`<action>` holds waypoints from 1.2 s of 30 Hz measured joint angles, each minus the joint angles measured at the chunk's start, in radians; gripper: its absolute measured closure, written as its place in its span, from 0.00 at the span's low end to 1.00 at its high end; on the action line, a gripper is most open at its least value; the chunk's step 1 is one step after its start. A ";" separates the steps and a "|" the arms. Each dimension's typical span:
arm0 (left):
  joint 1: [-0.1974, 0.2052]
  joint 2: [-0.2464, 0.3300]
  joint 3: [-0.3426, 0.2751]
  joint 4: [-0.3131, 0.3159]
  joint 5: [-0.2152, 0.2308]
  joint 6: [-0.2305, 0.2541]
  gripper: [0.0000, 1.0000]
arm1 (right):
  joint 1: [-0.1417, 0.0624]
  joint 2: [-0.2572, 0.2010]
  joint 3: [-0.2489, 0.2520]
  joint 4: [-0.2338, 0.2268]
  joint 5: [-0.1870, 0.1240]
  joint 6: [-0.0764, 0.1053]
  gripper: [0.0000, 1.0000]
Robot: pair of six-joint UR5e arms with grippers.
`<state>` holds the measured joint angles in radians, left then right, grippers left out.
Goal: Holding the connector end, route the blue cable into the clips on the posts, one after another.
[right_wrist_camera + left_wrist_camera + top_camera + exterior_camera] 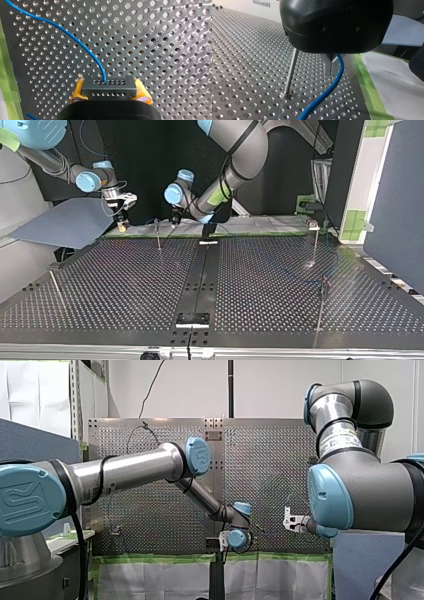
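The blue cable (72,37) runs out of a black connector block (108,86), and my right gripper (108,93) is shut on that block with its yellow pads (78,91) at both sides. In the left wrist view the blue cable (324,93) rises from the perforated table (242,75) into my left gripper (331,74), whose metal fingers are shut on it. A thin metal post (290,72) stands just beside those fingers. In the top view my left gripper (174,222) hangs close to that post (158,234), and my right gripper (121,223) is to its left.
More posts stand at the top view's right (315,240), near right (321,307) and left (55,287). A dark strip (200,270) with a bracket (192,319) runs down the table's middle. Green tape (368,87) and white sheeting (402,85) border the far edge.
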<state>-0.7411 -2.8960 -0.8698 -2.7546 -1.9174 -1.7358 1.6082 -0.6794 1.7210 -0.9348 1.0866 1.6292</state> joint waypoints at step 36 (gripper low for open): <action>0.074 -0.005 0.100 -0.008 0.051 -0.062 1.00 | -0.004 0.071 -0.126 0.005 0.004 0.066 1.00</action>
<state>-0.6667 -2.9005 -0.7697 -2.7628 -1.8668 -1.7982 1.6044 -0.6084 1.5946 -0.9300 1.0909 1.6957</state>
